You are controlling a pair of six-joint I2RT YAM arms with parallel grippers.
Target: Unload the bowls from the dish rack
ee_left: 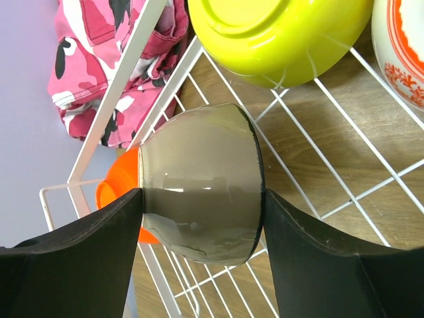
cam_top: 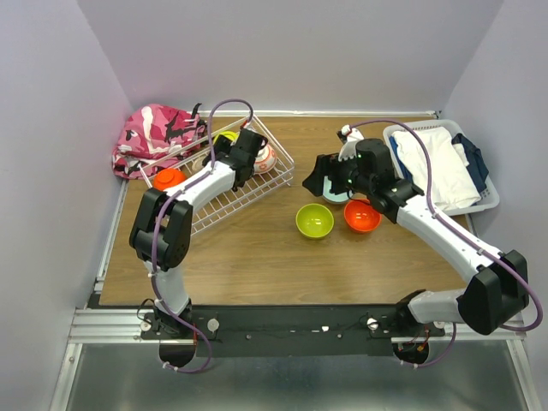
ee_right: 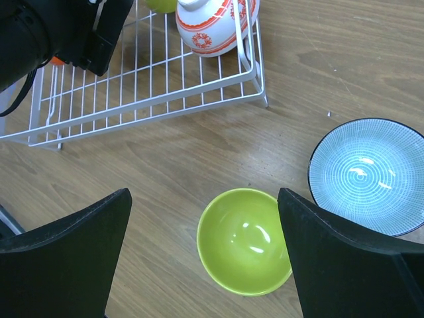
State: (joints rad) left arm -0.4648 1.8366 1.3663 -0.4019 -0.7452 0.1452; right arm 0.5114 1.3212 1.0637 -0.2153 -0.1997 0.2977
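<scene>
Bowl [ee_left: 199,185], tan, glossy, inside dish rack [ee_left: 311,152]. Left jaws clamp snug across its outer walls. Looks glazed: stiff, slick, chippable, so hold mid-wall, gently. Right jaws wide apart, empty, over bench right of rack.

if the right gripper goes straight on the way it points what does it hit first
Most likely the dish rack's near side or the red-patterned white bowl in it, ahead of its open fingers in the wrist view; how far off is unclear.
</scene>
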